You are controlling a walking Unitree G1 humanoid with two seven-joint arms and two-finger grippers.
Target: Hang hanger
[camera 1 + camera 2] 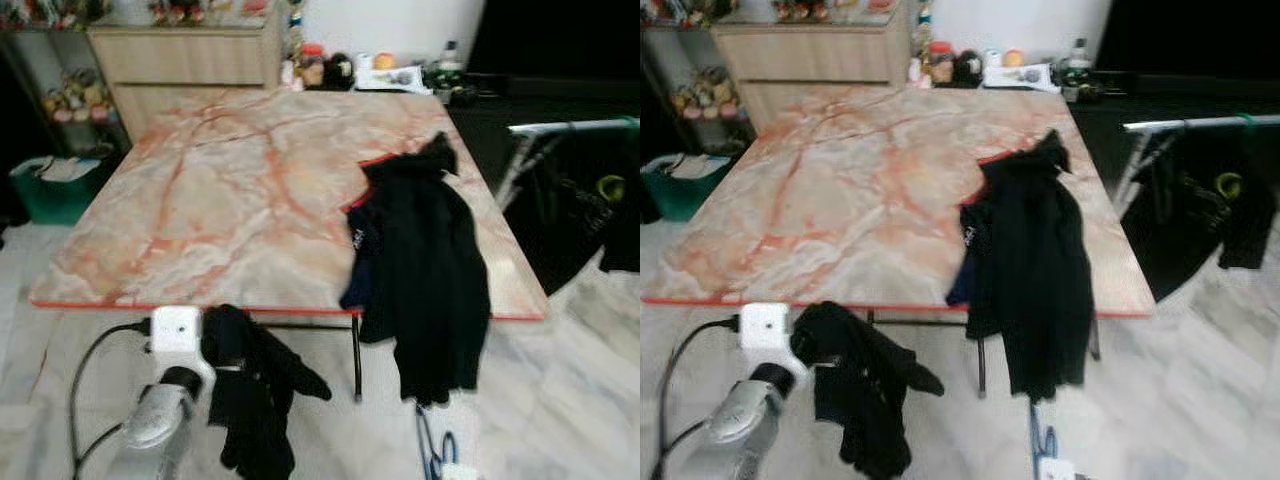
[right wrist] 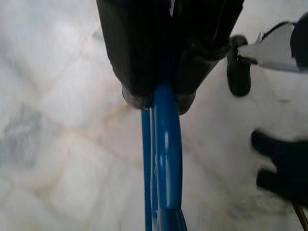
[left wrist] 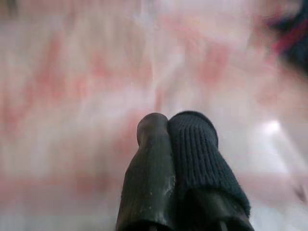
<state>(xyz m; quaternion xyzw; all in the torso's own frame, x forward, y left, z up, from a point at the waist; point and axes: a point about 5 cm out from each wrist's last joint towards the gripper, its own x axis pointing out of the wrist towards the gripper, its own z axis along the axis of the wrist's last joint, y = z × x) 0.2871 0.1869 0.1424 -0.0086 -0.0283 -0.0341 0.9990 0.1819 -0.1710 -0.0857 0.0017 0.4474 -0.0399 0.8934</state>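
Right gripper (image 2: 159, 98) clenches the blue plastic hanger (image 2: 166, 159) low, probably carrying it; left gripper (image 3: 175, 130) is pinched closed on black cloth.

Silver left arm (image 1: 150, 420), white wrist block (image 1: 176, 328), black cable (image 1: 85, 365).

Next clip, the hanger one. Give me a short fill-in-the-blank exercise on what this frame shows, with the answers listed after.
1. The right hand is shut on a hanger whose colour is ____.
2. The black garment lies on the marble table and droops over its ____ edge.
3. The left hand has its fingers ____.
4. The floor under the hanger is pale ____.

Answers: blue; near; shut; marble
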